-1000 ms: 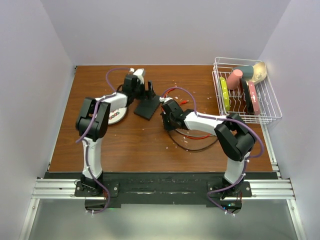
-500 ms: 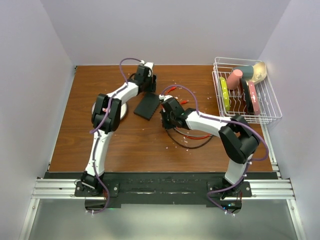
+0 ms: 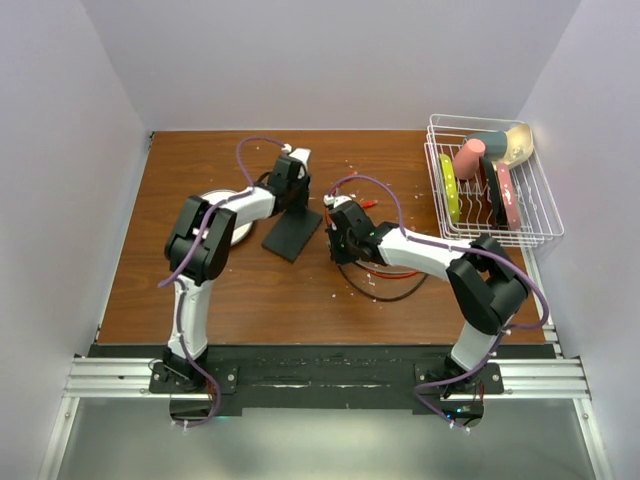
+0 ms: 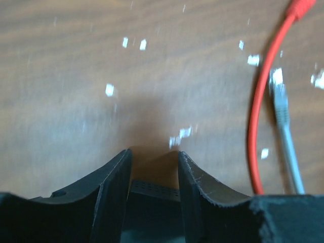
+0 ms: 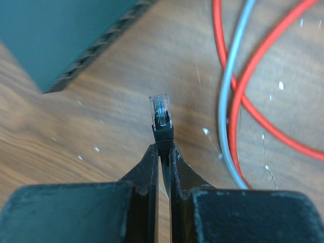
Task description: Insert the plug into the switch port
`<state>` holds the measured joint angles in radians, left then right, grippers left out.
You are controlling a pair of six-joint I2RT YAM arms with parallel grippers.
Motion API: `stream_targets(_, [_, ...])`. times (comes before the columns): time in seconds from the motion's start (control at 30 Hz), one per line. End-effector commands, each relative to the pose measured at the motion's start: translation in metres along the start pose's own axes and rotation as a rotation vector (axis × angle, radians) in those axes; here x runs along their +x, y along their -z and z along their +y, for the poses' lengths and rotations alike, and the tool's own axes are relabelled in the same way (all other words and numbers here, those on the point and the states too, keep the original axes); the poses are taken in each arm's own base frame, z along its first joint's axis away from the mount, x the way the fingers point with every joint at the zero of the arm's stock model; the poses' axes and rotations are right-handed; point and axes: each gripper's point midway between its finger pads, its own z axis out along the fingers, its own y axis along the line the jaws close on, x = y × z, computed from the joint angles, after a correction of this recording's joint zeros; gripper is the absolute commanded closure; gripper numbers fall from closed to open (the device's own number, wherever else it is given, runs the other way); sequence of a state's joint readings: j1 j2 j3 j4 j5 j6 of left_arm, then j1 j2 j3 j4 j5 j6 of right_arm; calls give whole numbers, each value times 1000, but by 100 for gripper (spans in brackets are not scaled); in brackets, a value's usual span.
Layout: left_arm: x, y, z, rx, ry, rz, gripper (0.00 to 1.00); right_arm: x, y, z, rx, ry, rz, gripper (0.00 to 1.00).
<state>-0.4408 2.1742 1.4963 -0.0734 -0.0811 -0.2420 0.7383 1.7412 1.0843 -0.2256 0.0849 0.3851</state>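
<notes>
The switch (image 3: 292, 234), a flat matte-black box, lies on the brown table left of centre. My left gripper (image 3: 297, 203) is at its far edge. In the left wrist view the switch (image 4: 154, 197) fills the gap between my fingers (image 4: 115, 195), so the left gripper (image 4: 153, 157) is shut on it. My right gripper (image 3: 336, 224) is just right of the switch. It (image 5: 163, 150) is shut on the black boot of a plug (image 5: 160, 112) with a clear tip. The tip points towards the switch's corner (image 5: 66, 35), a short way off.
Red (image 5: 238, 101) and grey (image 5: 229, 96) cables loop on the table right of the plug, and they show in the top view (image 3: 390, 272). A round white plate (image 3: 228, 226) lies under the left arm. A wire dish rack (image 3: 520, 228) stands at the back right.
My left arm came down a little at the switch's far edge and closed on it. The switch has shifted a little nearer. The right gripper with the plug moved slightly right.
</notes>
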Motion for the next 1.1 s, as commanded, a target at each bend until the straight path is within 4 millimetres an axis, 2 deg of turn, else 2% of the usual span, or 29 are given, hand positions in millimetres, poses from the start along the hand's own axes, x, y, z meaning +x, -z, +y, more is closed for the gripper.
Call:
stream_targets(0.0, [64, 22, 1, 15, 51, 143, 54, 1, 16, -1, -18, -2, -23, 100])
stream_targets(0.07, [65, 34, -8, 48, 57, 128, 54, 4, 18, 2, -46, 1, -21, 100])
stream_targets(0.23, [94, 62, -14, 74, 69, 140, 54, 11, 31, 10, -90, 27, -33, 100])
stream_targets(0.37, [95, 73, -23, 119, 92, 101, 50, 17, 39, 24, -102, 93, -29, 100])
stream_targets(0.47, [79, 85, -23, 118, 91, 58, 44, 23, 45, 38, -102, 154, -26, 100])
stream_targets(0.5, [67, 93, -23, 124, 86, 26, 44, 23, 47, 39, -90, 167, -33, 100])
stream_targets(0.57, [55, 103, -24, 126, 85, 0, 37, 29, 51, 49, -103, 191, -38, 100])
stream_targets(0.63, [40, 117, -16, 85, 83, -45, 28, 33, 52, 56, -121, 209, -47, 100])
stream_targets(0.67, [45, 122, -12, 70, 79, -22, 25, 40, 53, 59, -128, 221, -44, 100])
stream_targets(0.77, [38, 139, -3, 54, 100, -63, 19, 46, 54, 70, -161, 241, -55, 100])
stream_targets(0.8, [41, 147, 0, 62, 114, -76, 18, 49, 54, 73, -171, 251, -55, 100])
stream_targets(0.83, [44, 151, -1, 84, 122, -75, 17, 49, 53, 76, -171, 258, -65, 100])
stream_targets(0.87, [38, 153, 2, 98, 138, -109, 18, 53, 53, 82, -180, 273, -65, 100])
stream_targets(0.93, [48, 161, 2, 149, 151, -104, 18, 59, 48, 85, -170, 296, -54, 100])
stream_targets(0.97, [45, 162, 8, 159, 167, -122, 19, 60, 47, 90, -162, 311, -60, 100])
stream_targets(1.03, [59, 165, 7, 222, 181, -101, 21, 66, 41, 90, -142, 331, -46, 100])
stream_targets(1.07, [56, 165, 15, 229, 198, -123, 21, 68, 41, 94, -143, 347, -47, 100])
